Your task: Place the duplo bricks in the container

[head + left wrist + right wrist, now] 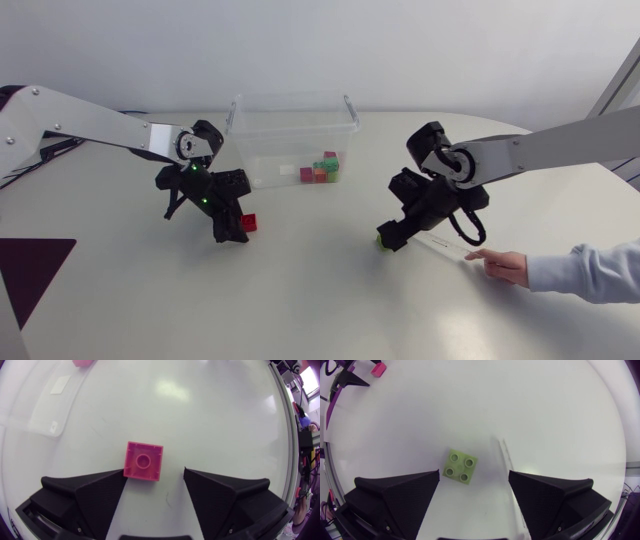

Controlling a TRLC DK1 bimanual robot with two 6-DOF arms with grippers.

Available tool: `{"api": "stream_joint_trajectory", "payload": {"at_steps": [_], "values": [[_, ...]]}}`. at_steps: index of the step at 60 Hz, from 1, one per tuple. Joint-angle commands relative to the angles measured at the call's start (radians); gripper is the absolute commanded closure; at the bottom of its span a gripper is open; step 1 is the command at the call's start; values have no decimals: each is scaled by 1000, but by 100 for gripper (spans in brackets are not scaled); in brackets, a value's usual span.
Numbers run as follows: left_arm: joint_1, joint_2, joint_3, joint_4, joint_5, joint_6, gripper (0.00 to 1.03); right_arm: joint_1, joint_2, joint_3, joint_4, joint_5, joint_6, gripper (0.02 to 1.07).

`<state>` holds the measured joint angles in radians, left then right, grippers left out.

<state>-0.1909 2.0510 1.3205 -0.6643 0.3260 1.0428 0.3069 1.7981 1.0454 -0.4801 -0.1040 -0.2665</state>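
A pink brick lies flat on the white table between the fingers of my left gripper. One finger touches its corner and the other stands apart, so the gripper is open. From the head camera the same brick shows red beside the left gripper. A green brick lies between the wide-open fingers of my right gripper, touching neither. In the head view this green brick peeks out under the right gripper. The clear container stands at the back middle, holding several bricks.
A person's hand with a grey sleeve rests on the table at the right, touching a thin clear strip. That strip lies just beside the green brick, inside the right gripper's reach.
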Motion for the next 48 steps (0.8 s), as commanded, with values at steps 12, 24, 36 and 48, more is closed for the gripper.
{"api": "stream_joint_trajectory", "payload": {"at_steps": [12,24,36,48], "values": [[-22,-29,-55,-46,91,72,65,64,-80,-44,-37,9,-66,7],[-62,-106,-104,-34,110,45,65,72,-260,-108,-143,12,-105,7],[-124,-84,-56,-34,117,-55,65,75,-362,-151,-192,70,1,7],[-162,-40,-41,20,82,-86,65,127,-401,-162,-206,72,4,7]]}}
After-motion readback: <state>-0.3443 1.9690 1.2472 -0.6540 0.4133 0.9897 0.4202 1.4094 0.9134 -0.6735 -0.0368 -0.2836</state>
